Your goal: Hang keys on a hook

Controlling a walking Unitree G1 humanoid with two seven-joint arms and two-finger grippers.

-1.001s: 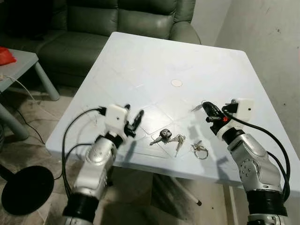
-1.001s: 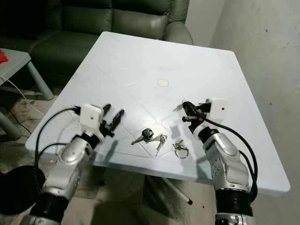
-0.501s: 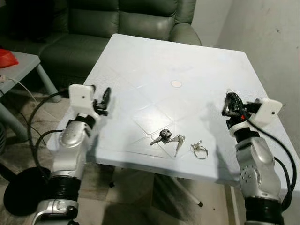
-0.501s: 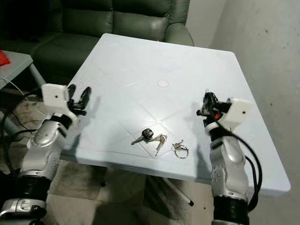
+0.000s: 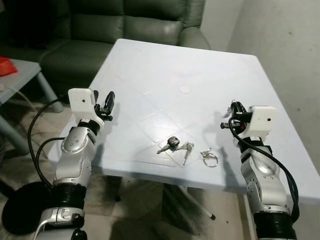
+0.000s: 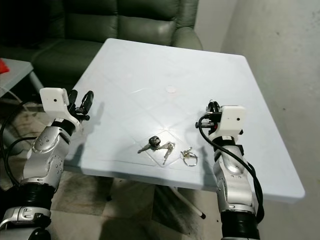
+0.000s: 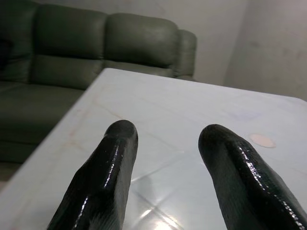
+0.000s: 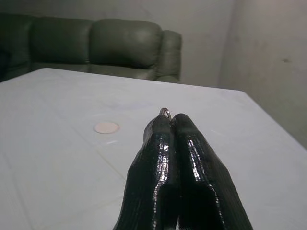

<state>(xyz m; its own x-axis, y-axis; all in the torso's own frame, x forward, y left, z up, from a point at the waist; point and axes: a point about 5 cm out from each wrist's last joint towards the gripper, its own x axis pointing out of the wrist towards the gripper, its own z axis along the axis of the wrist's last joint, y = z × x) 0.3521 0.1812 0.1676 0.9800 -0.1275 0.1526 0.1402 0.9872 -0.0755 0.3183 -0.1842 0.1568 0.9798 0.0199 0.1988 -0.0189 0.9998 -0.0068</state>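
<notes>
Right gripper jaws pinch a key ring; left gripper jaws gape above table; sofa behind.

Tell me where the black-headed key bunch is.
The black-headed key bunch lies on the white plastic table near its front edge, just left of the loose silver key ring.

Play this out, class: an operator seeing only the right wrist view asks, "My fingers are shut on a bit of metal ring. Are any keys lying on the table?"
Observer: Yes, a bunch of keys with one black head lies near the table's front edge.
Operator: Anything beside it?
Observer: A small key ring, just to its right, apart.
Operator: My left hand?
Observer: The left hand is open and empty by the table's left edge.
</notes>
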